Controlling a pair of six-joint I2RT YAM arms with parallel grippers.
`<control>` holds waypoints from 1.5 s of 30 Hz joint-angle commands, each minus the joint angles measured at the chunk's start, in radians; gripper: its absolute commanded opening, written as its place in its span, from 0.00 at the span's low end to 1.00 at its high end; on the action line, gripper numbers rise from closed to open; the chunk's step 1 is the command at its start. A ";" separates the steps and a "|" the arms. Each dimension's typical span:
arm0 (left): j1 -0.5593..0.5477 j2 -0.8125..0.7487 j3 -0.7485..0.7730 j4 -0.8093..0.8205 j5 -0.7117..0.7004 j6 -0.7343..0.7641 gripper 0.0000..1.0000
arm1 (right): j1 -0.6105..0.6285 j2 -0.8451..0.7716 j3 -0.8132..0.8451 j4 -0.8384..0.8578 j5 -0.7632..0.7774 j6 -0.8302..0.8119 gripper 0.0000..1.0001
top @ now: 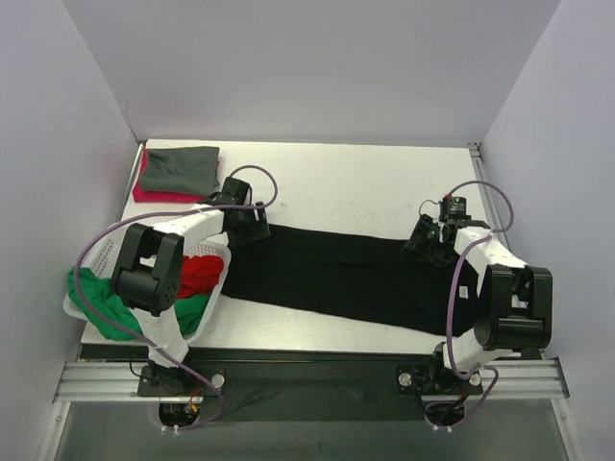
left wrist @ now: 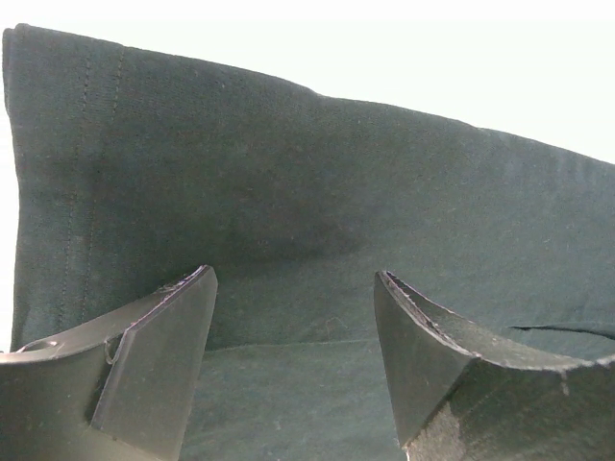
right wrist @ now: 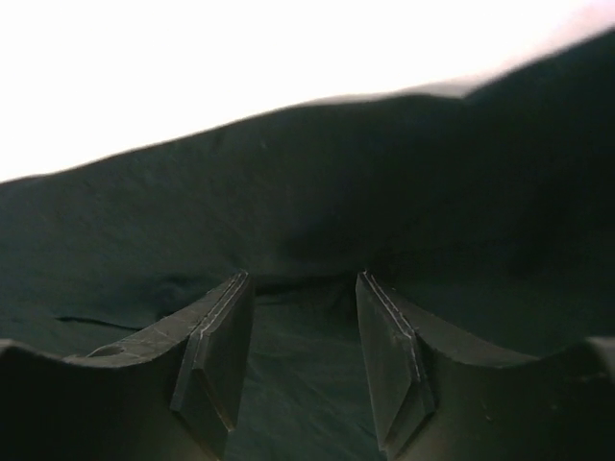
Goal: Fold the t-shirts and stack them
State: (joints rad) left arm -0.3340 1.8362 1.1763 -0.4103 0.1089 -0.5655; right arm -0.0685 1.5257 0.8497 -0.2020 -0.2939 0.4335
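A large black t-shirt point(top: 346, 279) lies folded into a long band across the table. My left gripper point(top: 256, 232) is low over its left end. In the left wrist view the gripper point(left wrist: 291, 274) is open, with dark cloth point(left wrist: 288, 173) and a fold edge between the fingers. My right gripper point(top: 421, 244) is low over the band's right end. In the right wrist view it point(right wrist: 302, 277) is open, with black cloth point(right wrist: 288, 211) between the fingers. A folded grey-green tee point(top: 183, 166) lies on a pink-red one point(top: 154, 195) at the back left.
A white perforated basket point(top: 217, 252) stands at the left edge and holds a red tee point(top: 200, 277) and a green tee point(top: 101, 298) that hangs over its side. The table's front edge point(top: 288, 338) runs just below the black band.
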 commanded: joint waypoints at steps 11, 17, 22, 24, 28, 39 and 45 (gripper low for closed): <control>0.007 -0.020 -0.012 0.027 0.008 -0.005 0.77 | 0.012 -0.058 -0.023 -0.088 0.001 -0.050 0.23; 0.009 -0.029 -0.018 0.028 0.009 -0.005 0.77 | 0.047 -0.067 -0.031 -0.114 -0.008 -0.050 0.00; 0.012 -0.032 -0.029 0.034 0.011 -0.008 0.77 | 0.062 -0.108 -0.055 -0.132 -0.013 -0.036 0.00; 0.012 -0.035 -0.032 0.036 0.012 -0.008 0.77 | 0.088 -0.136 -0.064 -0.146 -0.014 -0.024 0.00; 0.012 -0.038 -0.038 0.042 0.014 -0.011 0.77 | 0.117 -0.183 -0.087 -0.163 -0.014 0.001 0.00; 0.010 -0.046 -0.052 0.051 0.023 -0.014 0.77 | 0.254 -0.222 -0.115 -0.194 0.090 0.119 0.00; 0.012 -0.049 -0.055 0.053 0.025 -0.014 0.77 | 0.326 -0.246 -0.112 -0.223 0.163 0.195 0.00</control>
State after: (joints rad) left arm -0.3260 1.8160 1.1355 -0.3637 0.1215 -0.5728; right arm 0.2314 1.3174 0.7433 -0.3695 -0.1989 0.5671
